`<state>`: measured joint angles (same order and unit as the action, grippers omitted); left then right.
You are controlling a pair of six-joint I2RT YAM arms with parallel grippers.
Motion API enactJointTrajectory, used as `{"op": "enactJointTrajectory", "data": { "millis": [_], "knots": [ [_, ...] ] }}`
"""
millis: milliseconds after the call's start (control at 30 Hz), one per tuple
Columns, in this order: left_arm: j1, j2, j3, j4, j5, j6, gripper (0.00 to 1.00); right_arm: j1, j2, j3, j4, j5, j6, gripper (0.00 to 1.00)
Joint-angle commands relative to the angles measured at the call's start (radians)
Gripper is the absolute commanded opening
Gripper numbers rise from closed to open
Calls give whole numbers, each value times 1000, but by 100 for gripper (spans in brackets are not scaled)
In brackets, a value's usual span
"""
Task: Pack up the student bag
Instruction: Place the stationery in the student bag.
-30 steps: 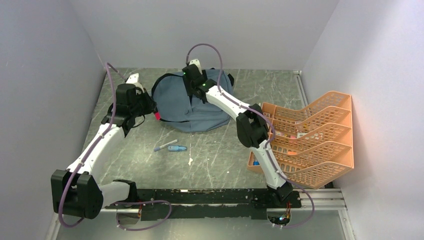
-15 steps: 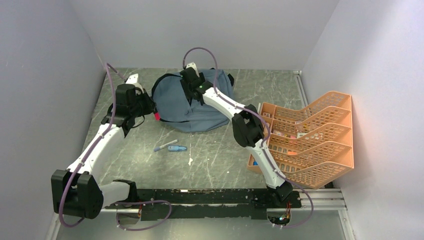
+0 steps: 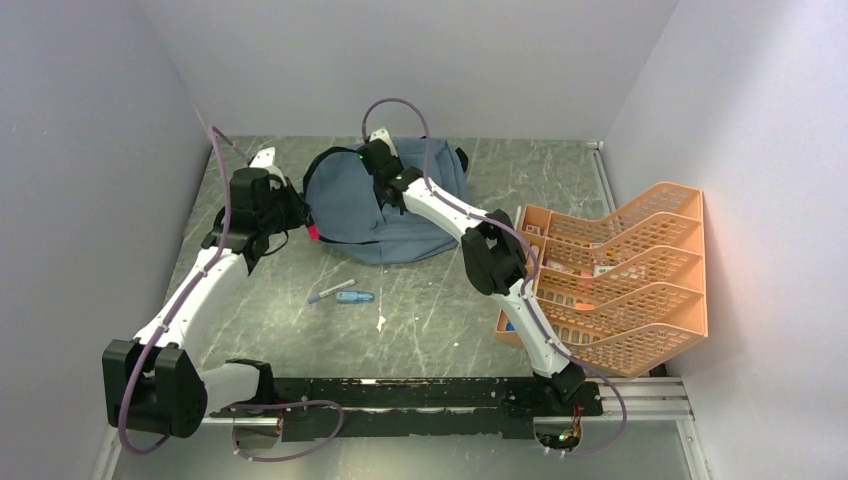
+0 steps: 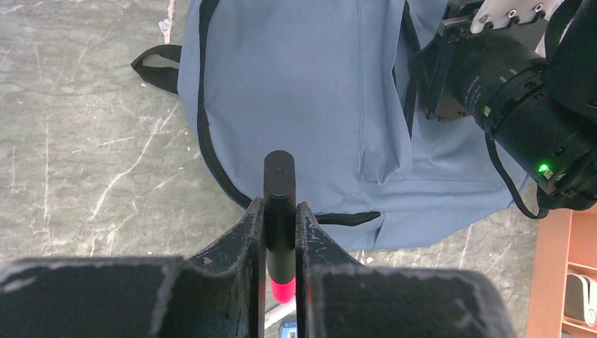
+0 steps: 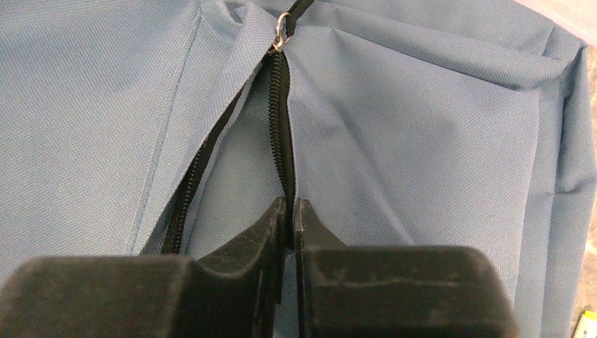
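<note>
Seeing right gripper (image 5: pixel 288 205) pinched on the zip (image 5: pixel 280 105) of the bag (image 5: pixel 436 141); my left gripper (image 4: pixel 279 205) clamps a black marker (image 4: pixel 279 169)

Left end effector (image 4: pixel 280 205) clamped tight; right end effector (image 5: pixel 290 204) pinched closed.

Robot lab test cell, boxed in on three sides

Plain pale walls (image 3: pixel 400 60) enclose a grey marbled tabletop (image 3: pixel 430 330); a left arm (image 3: pixel 195 295) and a right arm (image 3: pixel 530 320), both white and black, are bolted to a black rail (image 3: pixel 400 391) at the near edge; purple cables (image 3: pixel 396 100) loop above them.
</note>
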<state>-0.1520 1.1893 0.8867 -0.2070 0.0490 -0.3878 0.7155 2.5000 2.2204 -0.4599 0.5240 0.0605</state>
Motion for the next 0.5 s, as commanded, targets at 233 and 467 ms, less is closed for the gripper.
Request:
{"op": "enactJointTrajectory", "data": {
  "millis": [233,467],
  "knots": [
    [11,-3,-2,97,131,13,5,-15,-173,-113,52,-102,0,0],
    [10,32,63,132,218,-68,5,-14,-311,-200,82,-259,-16,0]
  ]
}}
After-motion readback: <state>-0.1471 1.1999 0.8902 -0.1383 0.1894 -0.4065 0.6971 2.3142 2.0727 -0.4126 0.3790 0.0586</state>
